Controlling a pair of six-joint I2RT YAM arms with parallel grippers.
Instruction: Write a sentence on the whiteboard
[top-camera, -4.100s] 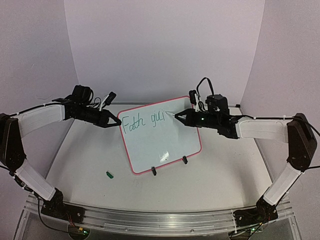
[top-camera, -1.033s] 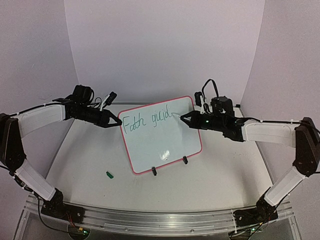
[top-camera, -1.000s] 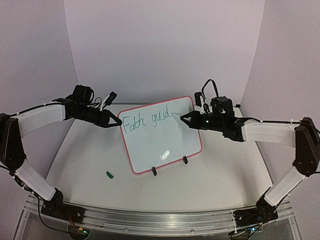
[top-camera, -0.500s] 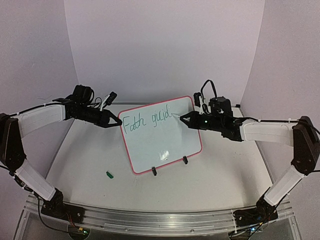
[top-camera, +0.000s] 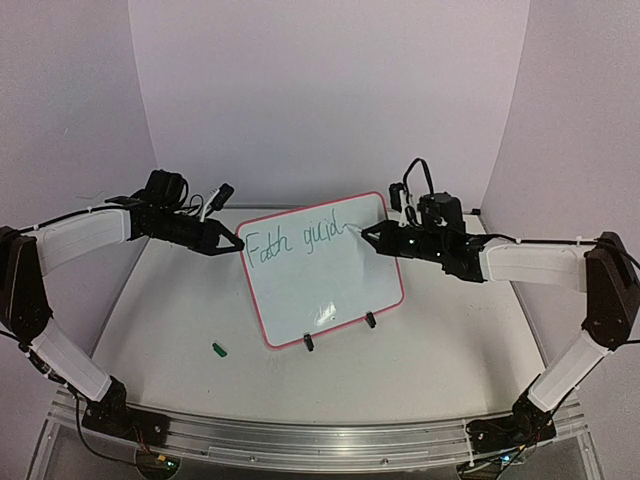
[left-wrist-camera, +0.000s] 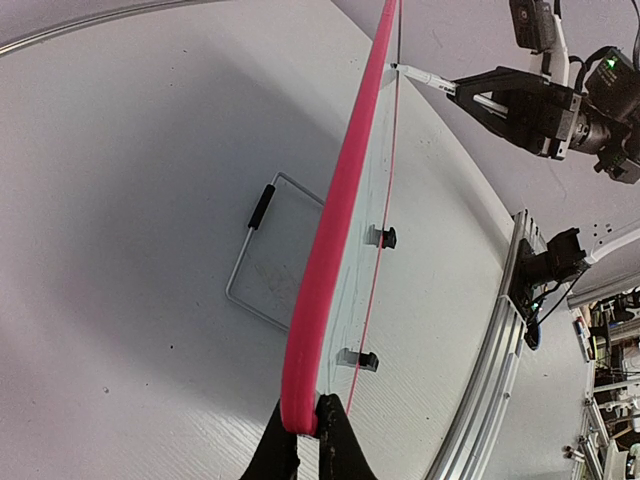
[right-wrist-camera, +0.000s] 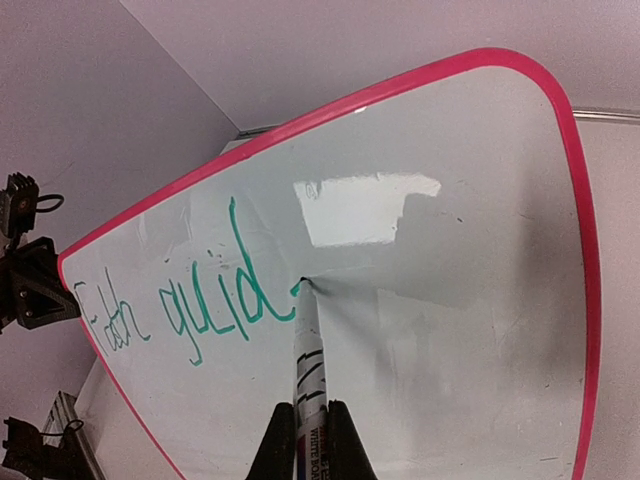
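Top external view: the whiteboard (top-camera: 330, 285) stands tilted at the centre of the frame on the table (top-camera: 180, 310). Its two black clip feet (top-camera: 308, 342) sit on its lower edge and its pink-red rim runs all round. The sentence (top-camera: 295, 243) runs in green cursive along the upper part of the board and reads "Fath guid".

The left gripper (top-camera: 236, 246) reaches in from the left of the frame and meets the board at its left edge, level with the first letter. In the left wrist view, its two fingers are clamped on the pink rim at the bottom centre of the frame, and the board is seen edge-on, running up towards the top. A wire prop (left-wrist-camera: 261, 207) lies behind the board, to the left of it in that view.

The right gripper (right-wrist-camera: 310, 410) enters from the right of the top view and is clenched on a marker (right-wrist-camera: 308, 350), which stands up from the bottom centre of the right wrist view. The marker's tip touches the white surface just right of the final "d", at the end of a short green stroke and directly below a bright reflection.

A small green cap (top-camera: 219, 349) lies on the table at the lower left, well apart from the board.
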